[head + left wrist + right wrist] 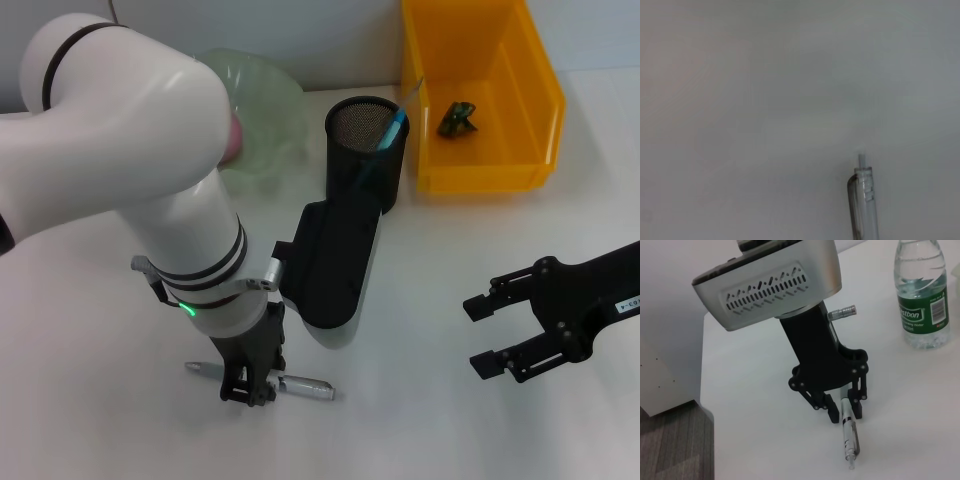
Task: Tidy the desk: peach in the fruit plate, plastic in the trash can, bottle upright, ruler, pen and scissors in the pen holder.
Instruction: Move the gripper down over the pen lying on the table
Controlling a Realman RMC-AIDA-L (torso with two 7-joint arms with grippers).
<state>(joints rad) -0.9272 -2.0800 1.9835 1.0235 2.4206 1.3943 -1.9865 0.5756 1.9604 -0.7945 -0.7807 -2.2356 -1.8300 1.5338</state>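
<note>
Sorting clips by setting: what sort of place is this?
Likely a lab desk staged as office: white table with mesh pen holder, pen, orange bin, water bottle.

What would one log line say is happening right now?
left pincer: down at pen on desk, fingers either side | right pincer: open, idle | holder: upright | bottle: upright

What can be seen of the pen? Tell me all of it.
The pen is slim, with a clear, silvery plastic-looking barrel, a clip and a push button at one end, and a tip that pokes out past the hand's other side. It lies flat on the white table, near the robot. The left hand stands straight over its middle, a finger on each side. Whether they press it cannot be told. Nothing else touches it.
</note>
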